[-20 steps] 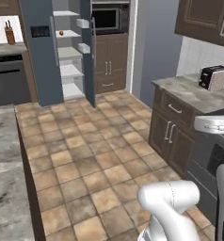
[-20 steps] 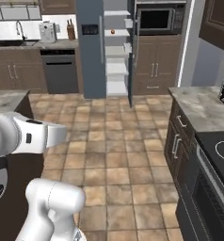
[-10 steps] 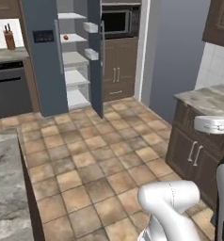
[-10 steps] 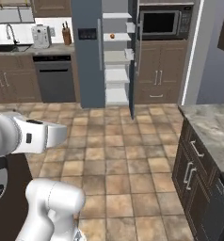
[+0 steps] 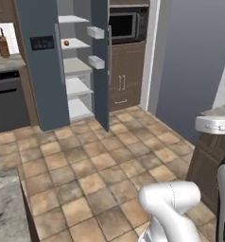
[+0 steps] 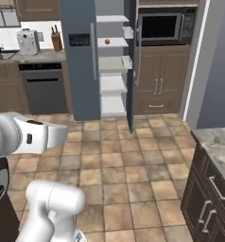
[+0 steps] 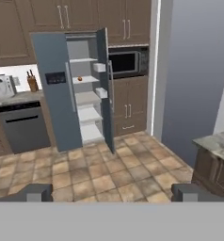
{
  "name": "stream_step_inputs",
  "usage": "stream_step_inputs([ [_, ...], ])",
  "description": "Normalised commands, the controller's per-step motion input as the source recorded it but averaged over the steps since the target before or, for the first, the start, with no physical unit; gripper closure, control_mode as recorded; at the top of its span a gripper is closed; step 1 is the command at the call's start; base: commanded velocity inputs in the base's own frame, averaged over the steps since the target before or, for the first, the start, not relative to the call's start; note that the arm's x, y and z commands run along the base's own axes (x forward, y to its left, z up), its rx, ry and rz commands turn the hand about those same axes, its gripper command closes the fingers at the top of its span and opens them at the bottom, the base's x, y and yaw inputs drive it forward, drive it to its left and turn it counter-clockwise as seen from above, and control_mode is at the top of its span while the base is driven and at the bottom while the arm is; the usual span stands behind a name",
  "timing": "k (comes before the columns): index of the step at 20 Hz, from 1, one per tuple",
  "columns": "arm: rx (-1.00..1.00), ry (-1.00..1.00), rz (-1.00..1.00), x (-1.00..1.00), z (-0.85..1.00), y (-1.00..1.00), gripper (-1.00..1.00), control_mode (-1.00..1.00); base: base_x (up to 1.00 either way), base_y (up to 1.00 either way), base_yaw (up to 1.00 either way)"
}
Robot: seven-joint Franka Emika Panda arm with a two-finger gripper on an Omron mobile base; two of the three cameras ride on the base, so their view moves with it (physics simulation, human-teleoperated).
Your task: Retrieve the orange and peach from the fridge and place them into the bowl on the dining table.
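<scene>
Two doors make up the fridge (image 5: 43, 71); you see its right door (image 6: 131, 66) swung open toward you and its left door, with the dark panel, closed. Pale shelves (image 7: 85, 99) are exposed in the open half. One small reddish-orange fruit (image 5: 66, 43) sits on an upper shelf, near the shelf's left side; you also find it in the right base view (image 6: 107, 41) and in the hand view (image 7: 80, 78). You cannot tell from these views whether it is the orange or the peach.

Note the end effector (image 7: 111, 193): its two dark fingertips (image 7: 36, 193) stand far apart at the bottom of the hand view, so the jaws are fully spread and nothing lies between them. It points at the fridge across the tiled floor (image 6: 128, 160), well apart from it.

Observe the surroundings. A microwave (image 6: 161, 26) is built in to the right of the fridge, above brown cabinets (image 6: 157, 90). A dishwasher (image 6: 43, 92) stands to the left of the fridge, under a surface (image 6: 24, 56) carrying a knife block (image 6: 56, 41) and a coffee machine (image 6: 27, 41). A marble corner (image 5: 3, 212) shows at the lower left of the left base view.
</scene>
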Motion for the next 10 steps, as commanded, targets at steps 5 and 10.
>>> stream_step_inputs([
  [5, 0.00, 0.00, 0.00, 0.00, 0.00, 0.00, -1.00, 1.00, 1.00, 0.54, -0.07],
  [10, 0.00, 0.00, 0.00, 0.00, 0.00, 0.00, -1.00, 1.00, 1.00, 0.54, -0.01],
])
